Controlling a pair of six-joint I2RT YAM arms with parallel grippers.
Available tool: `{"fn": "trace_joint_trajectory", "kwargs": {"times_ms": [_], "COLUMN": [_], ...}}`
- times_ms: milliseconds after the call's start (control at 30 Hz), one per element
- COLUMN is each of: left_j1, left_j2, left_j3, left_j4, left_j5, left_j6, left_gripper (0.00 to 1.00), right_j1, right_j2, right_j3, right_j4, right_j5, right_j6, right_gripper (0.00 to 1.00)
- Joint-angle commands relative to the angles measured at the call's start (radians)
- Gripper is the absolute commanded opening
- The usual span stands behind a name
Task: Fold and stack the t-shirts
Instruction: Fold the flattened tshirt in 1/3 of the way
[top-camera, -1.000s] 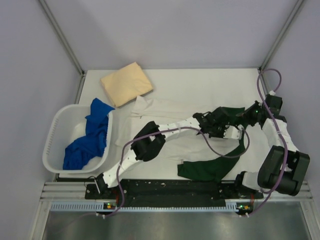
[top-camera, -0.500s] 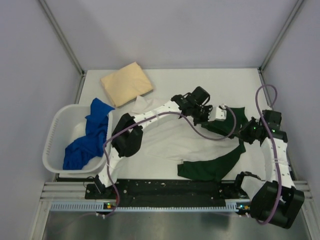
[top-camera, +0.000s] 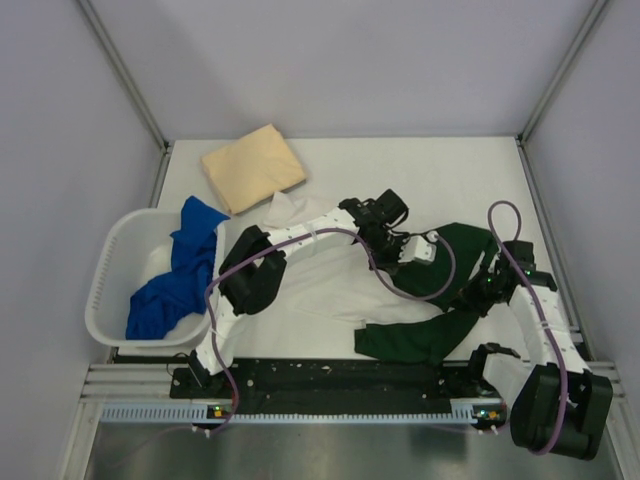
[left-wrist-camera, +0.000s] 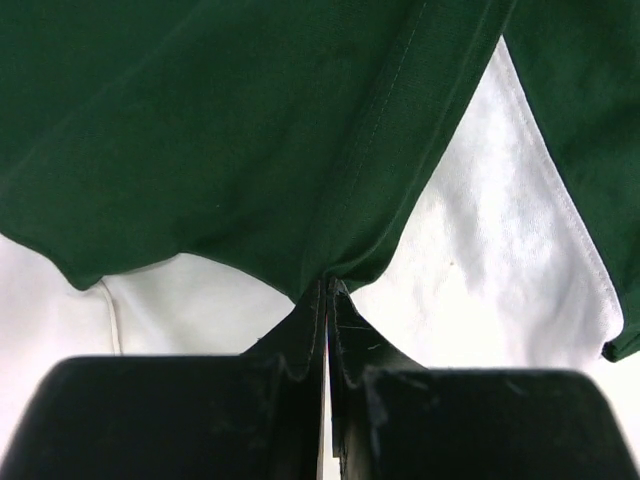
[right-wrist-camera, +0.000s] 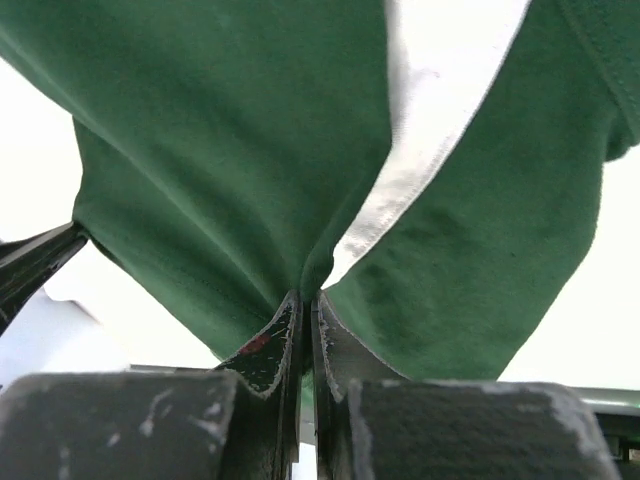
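The white t-shirt (top-camera: 318, 288) with dark green sleeves lies spread in the middle of the table. My left gripper (top-camera: 412, 250) is shut on a fold of its green sleeve (top-camera: 458, 250); the pinch shows in the left wrist view (left-wrist-camera: 328, 286), with white cloth (left-wrist-camera: 480, 250) behind. My right gripper (top-camera: 482, 290) is shut on the same green cloth (right-wrist-camera: 220, 150), pinched at its fingertips (right-wrist-camera: 308, 296). The other green sleeve (top-camera: 405, 340) lies at the near edge. The tan t-shirt (top-camera: 253, 166) lies folded at the back left. Blue t-shirts (top-camera: 178, 275) hang in and over the basket.
The white plastic basket (top-camera: 108, 275) stands at the left edge of the table. Grey walls close in the table on the left, back and right. The arm bases and a black rail (top-camera: 340, 385) run along the near edge.
Both grippers have moved with the green sleeve in them, the left one a little to the left and up, the right one down the right side. The sleeve is now drawn out between them.
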Motion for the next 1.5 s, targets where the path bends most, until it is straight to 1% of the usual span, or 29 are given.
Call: {"fn": "trace_joint_trajectory", "kwargs": {"times_ms": [0,133,233,333,367,400,467,500,533,567,667,700,733,767,800,833,900,933,967,1000,1033,1100,1167,1200,1267,1400,1467], "left_j1": [0.006,0.006,0.006,0.006,0.004,0.0,-0.005,-0.006,-0.008,-0.008,-0.008,-0.008,-0.008,-0.008,-0.005,0.0,0.036,0.067,0.105,0.139,0.177,0.243,0.3,0.331,0.372,0.428,0.454], "left_j2": [-0.018,0.0,0.003,0.009,0.011,0.008,0.002,-0.003,-0.004,-0.003,0.005,0.003,-0.001,-0.009,-0.02,-0.036,-0.076,-0.092,-0.101,-0.107,-0.106,-0.092,-0.078,-0.07,-0.048,0.015,0.038], "left_j3": [0.002,0.02,0.045,0.054,0.056,0.057,0.06,0.062,0.068,0.083,0.169,0.194,0.221,0.238,0.243,0.234,0.17,0.136,0.11,0.093,0.087,0.086,0.077,0.068,0.042,0.011,0.004], "left_j4": [-0.012,-0.072,-0.145,-0.19,-0.202,-0.216,-0.239,-0.239,-0.247,-0.257,-0.37,-0.412,-0.468,-0.519,-0.538,-0.512,-0.358,-0.274,-0.201,-0.14,-0.098,-0.028,0.012,0.034,0.06,0.097,0.109], "left_j5": [0.017,0.023,0.054,0.056,0.042,0.027,0.019,0.025,0.034,0.043,0.085,0.101,0.12,0.128,0.114,0.074,-0.022,-0.077,-0.137,-0.198,-0.254,-0.414,-0.505,-0.526,-0.604,-0.742,-0.78], "left_j6": [0.045,0.081,0.145,0.2,0.217,0.236,0.271,0.276,0.285,0.291,0.317,0.331,0.355,0.378,0.384,0.344,0.201,0.125,0.071,-0.007,-0.058,-0.137,-0.18,-0.194,-0.195,-0.195,-0.198], "left_gripper": [0.0,0.0,0.0,0.0,0.0,0.0,0.01,0.08,0.18,0.22,0.29,0.34,0.35,0.4,0.4,0.4,0.39,0.38,0.38,0.38,0.37,0.36,0.36,0.36,0.36,0.36,0.36], "right_j1": [0.005,0.007,0.005,0.004,0.001,-0.01,-0.041,-0.047,-0.05,-0.05,-0.05,-0.05,-0.05,-0.05,-0.05,-0.05,-0.05,-0.05,-0.048,-0.05,-0.05,-0.05,-0.05,-0.05,-0.05,-0.058,-0.061], "right_j2": [-0.023,-0.023,-0.028,-0.029,-0.034,-0.043,-0.064,-0.075,-0.084,-0.086,-0.045,-0.011,0.029,0.07,0.124,0.186,0.315,0.374,0.436,0.492,0.536,0.613,0.684,0.722,0.794,0.94,1.004], "right_j3": [0.002,0.002,0.005,0.013,0.019,0.028,0.057,0.078,0.109,0.138,0.224,0.246,0.263,0.276,0.284,0.304,0.35,0.381,0.401,0.424,0.445,0.471,0.503,0.526,0.58,0.706,0.784], "right_j4": [-0.009,-0.01,-0.012,-0.013,-0.016,-0.024,-0.035,-0.039,-0.039,-0.035,0.066,0.107,0.158,0.209,0.264,0.311,0.362,0.373,0.39,0.404,0.416,0.444,0.447,0.445,0.422,0.389,0.376], "right_j5": [0.066,0.076,0.104,0.122,0.133,0.139,0.155,0.171,0.2,0.229,0.26,0.277,0.296,0.306,0.317,0.322,0.331,0.33,0.329,0.331,0.331,0.351,0.383,0.414,0.434,0.451,0.435], "right_j6": [0.033,0.044,0.052,0.063,0.069,0.072,0.075,0.075,0.072,0.064,0.023,0.017,0.01,-0.008,-0.017,-0.038,-0.075,-0.088,-0.098,-0.105,-0.114,-0.126,-0.135,-0.143,-0.157,-0.178,-0.187], "right_gripper": [0.0,0.0,0.0,0.22,0.24,0.27,0.46,0.55,0.59,0.6,0.59,0.59,0.59,0.59,0.59,0.57,0.5,0.43,0.39,0.36,0.33,0.28,0.26,0.25,0.25,0.24,0.24]}}
